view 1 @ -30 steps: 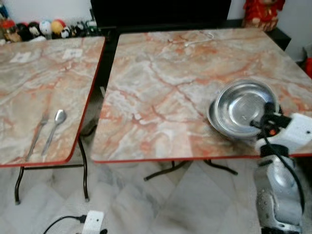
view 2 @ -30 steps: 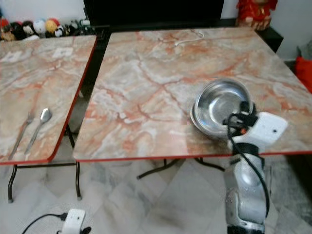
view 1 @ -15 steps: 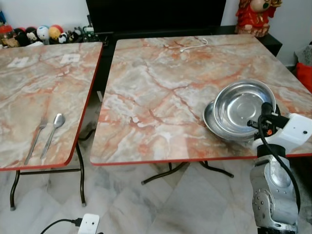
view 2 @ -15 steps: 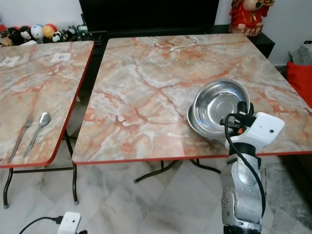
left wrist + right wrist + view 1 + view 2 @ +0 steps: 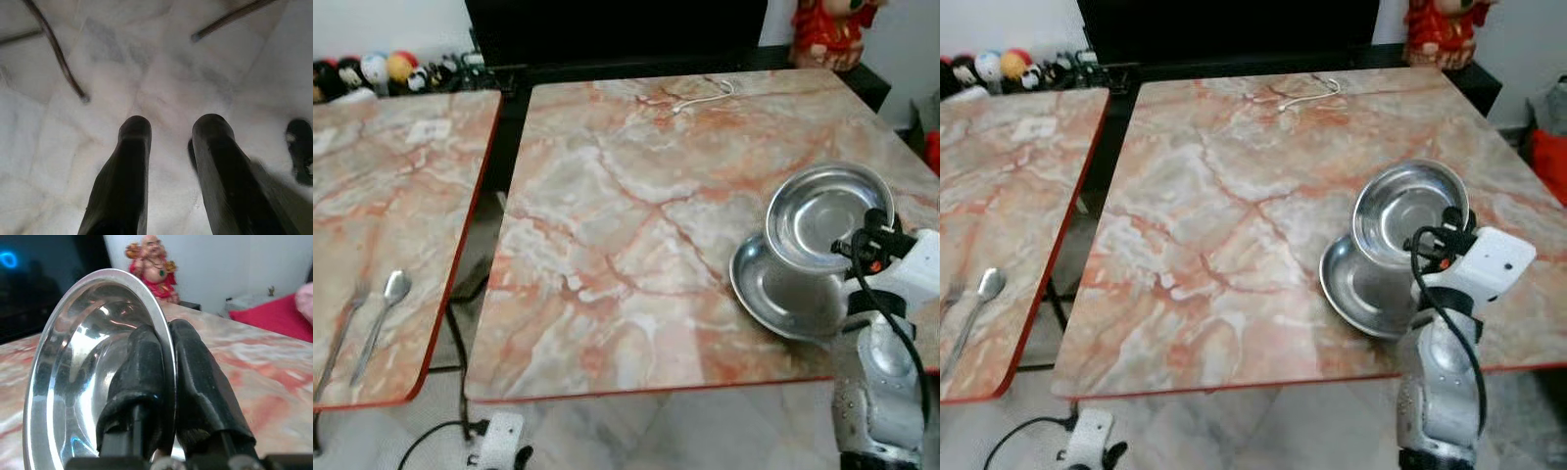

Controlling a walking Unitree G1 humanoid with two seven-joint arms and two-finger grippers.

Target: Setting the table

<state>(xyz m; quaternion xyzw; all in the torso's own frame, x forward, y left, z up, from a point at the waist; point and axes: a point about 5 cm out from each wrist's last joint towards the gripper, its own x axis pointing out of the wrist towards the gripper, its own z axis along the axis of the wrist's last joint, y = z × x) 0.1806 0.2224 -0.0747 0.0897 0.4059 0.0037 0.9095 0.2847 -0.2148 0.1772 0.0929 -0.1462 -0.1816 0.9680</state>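
My right gripper [image 5: 867, 235] is shut on the rim of a steel bowl [image 5: 826, 201], holding it tilted just above a steel plate [image 5: 783, 292] at the near right of the marble table [image 5: 626, 196]. In the right wrist view the fingers [image 5: 195, 382] pinch the bowl's rim [image 5: 161, 333], one inside and one outside. A fork [image 5: 340, 328] and a spoon [image 5: 380, 318] lie side by side near the front edge of the left table [image 5: 401, 196]. In the left wrist view my left gripper [image 5: 166, 128] hangs open over the floor.
A white cable [image 5: 703, 95] lies at the far side of the main table. A narrow gap separates the two tables. My left gripper with its cord [image 5: 494, 439] is held over the floor below. A red figurine [image 5: 827, 29] and small toys [image 5: 372, 70] stand along the back.
The bowl has come up off the plate and shifted away from it, so the plate now shows separately. The camera has moved closer and to the right.
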